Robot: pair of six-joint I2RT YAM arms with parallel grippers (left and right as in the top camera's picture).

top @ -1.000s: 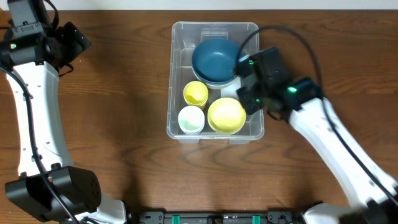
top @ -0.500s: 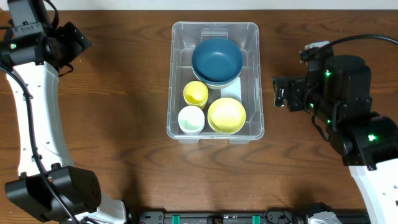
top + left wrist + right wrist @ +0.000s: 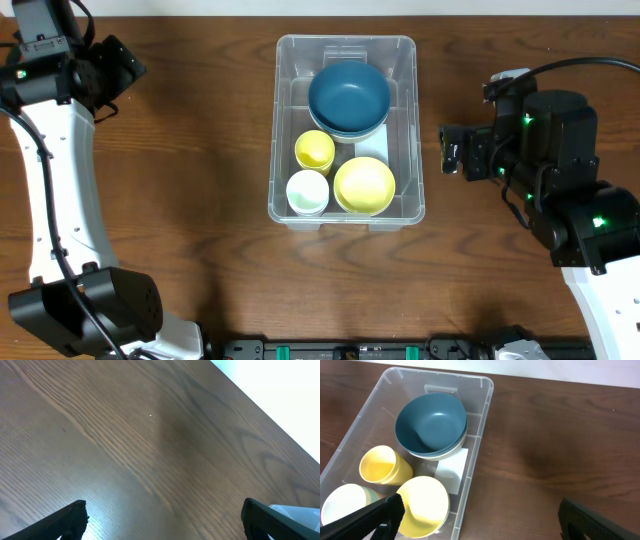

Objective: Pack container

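Currently the container [image 3: 345, 41] is seen at centre-top of the overhead frame, set on the counter [image 3: 200, 200]. Packed inside are a blue bowl [image 3: 348, 95], a yellow cup [image 3: 314, 150], a pale cup [image 3: 307, 190] and a yellow bowl [image 3: 364, 185]. The right pincer [image 3: 450, 150] is held wide open and empty at the right of the frame, near the container's right wall but apart from it. The left pincer [image 3: 165, 515] is also spread open with nothing in it, parked at upper left over bare counter, well apart. No loose item is seen outside the container, so packing is judged near complete.

Risks: the right wall could be clipped by a low sideways move, and the light bin shoved or skewed. The floor is nearly filled, so anything added would be stacked and could slide off. The upright cups could be toppled by open fingers lowered between them. The blue bowl appears nested on a paler one and could be jolted crooked.
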